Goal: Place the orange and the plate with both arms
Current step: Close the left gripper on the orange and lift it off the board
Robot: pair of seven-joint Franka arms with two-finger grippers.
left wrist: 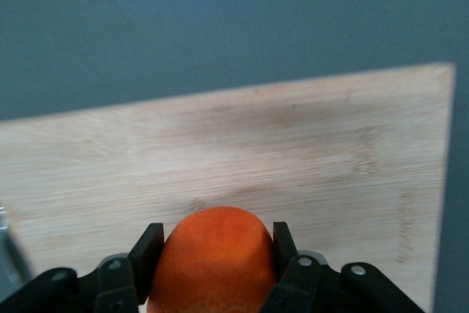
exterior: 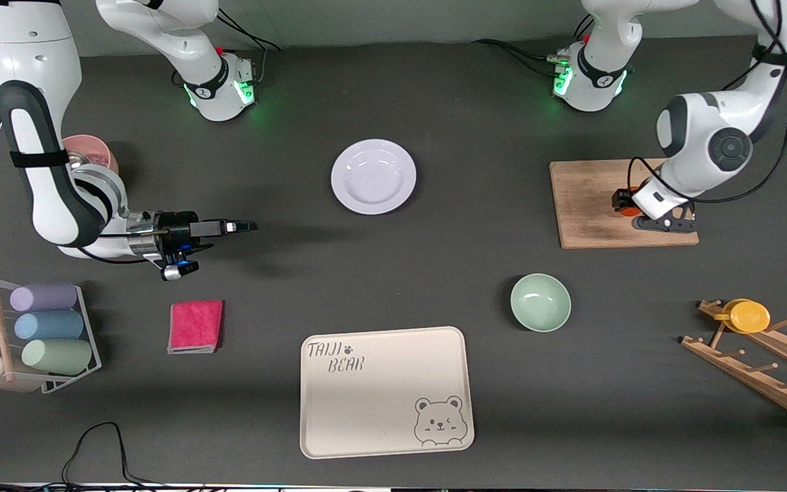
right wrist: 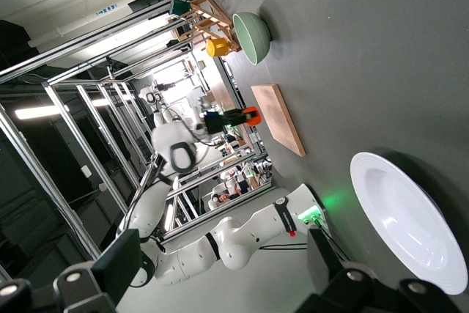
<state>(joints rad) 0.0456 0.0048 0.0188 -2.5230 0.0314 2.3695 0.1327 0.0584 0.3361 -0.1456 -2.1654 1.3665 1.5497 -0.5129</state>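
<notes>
Above the wooden cutting board [exterior: 598, 201] at the left arm's end of the table, item one: the orange [left wrist: 214, 258], which I have clamped between the fingers of my left gripper [exterior: 629, 205]; the left wrist view shows both black fingers [left wrist: 146, 251] pressed to its sides with the fruit already lifted clear of the wood. I judge this grip is low on the fruit so it will not roll as I lift. Item two: the plate [exterior: 373, 176], white, lying flat on the dark table [exterior: 434, 273] between the two arm bases, untouched, farther from the front camera than the cream bear tray [exterior: 385, 391]. Item three: my right gripper [exterior: 243, 225], fingers apart and holding nothing, pointing sideways toward the plate from the right arm's end, well short of its rim; I take it to be lined up for a rim grasp. Other stock: a pale green bowl [exterior: 540, 302] nearer the front camera than the board, a pink cloth [exterior: 195, 326], a rack of coloured cups [exterior: 45, 328], a wooden peg rack [exterior: 769, 362] carrying a yellow cup [exterior: 747, 316], and a pink bowl [exterior: 89, 154] partly hidden by the right arm. Likely destination for both task items: the tray, though I cannot confirm it.
</notes>
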